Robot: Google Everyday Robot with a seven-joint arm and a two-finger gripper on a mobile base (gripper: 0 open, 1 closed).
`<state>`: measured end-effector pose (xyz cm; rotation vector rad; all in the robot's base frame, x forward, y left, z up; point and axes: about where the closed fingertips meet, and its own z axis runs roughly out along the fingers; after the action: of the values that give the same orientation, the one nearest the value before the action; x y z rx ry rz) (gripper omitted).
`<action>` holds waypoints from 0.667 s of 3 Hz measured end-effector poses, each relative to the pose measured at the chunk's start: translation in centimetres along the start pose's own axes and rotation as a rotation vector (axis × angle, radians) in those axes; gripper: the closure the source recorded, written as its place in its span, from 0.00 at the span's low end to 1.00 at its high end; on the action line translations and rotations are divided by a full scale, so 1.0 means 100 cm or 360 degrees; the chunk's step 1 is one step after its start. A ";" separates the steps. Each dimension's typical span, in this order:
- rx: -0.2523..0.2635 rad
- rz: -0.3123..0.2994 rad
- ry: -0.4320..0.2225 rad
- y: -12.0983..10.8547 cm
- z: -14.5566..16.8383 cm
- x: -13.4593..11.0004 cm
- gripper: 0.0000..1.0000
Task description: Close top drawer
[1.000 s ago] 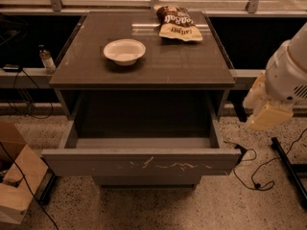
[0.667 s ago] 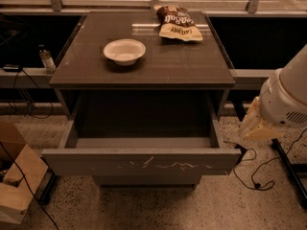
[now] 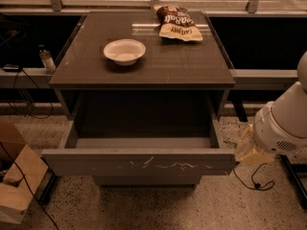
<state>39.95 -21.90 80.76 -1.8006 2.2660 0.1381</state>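
Note:
The top drawer (image 3: pixel 139 163) is pulled far out of the grey cabinet (image 3: pixel 144 61). Its wide flat front carries whitish squiggly scratches, and its inside looks empty. My gripper (image 3: pixel 245 150) is at the end of the white arm (image 3: pixel 283 121), low on the right. It sits just beside the right end of the drawer front, at about the same height.
A white bowl (image 3: pixel 124 51) and a chip bag (image 3: pixel 176 23) lie on the cabinet top. A cardboard box (image 3: pixel 17 178) stands on the floor at left, with cables nearby. A small bottle (image 3: pixel 46 59) stands on a ledge at left. A cable (image 3: pixel 252 178) lies on the floor at right.
My arm has moved down and to the left, bringing the gripper from beside the cabinet to the right end of the drawer front. The drawer has not moved.

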 end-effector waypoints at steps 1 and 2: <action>-0.0060 -0.0005 -0.0062 -0.001 0.038 -0.007 1.00; -0.0143 -0.0008 -0.0156 -0.010 0.108 -0.018 1.00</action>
<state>42.72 -18.05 70.84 -1.8010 2.2204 0.3251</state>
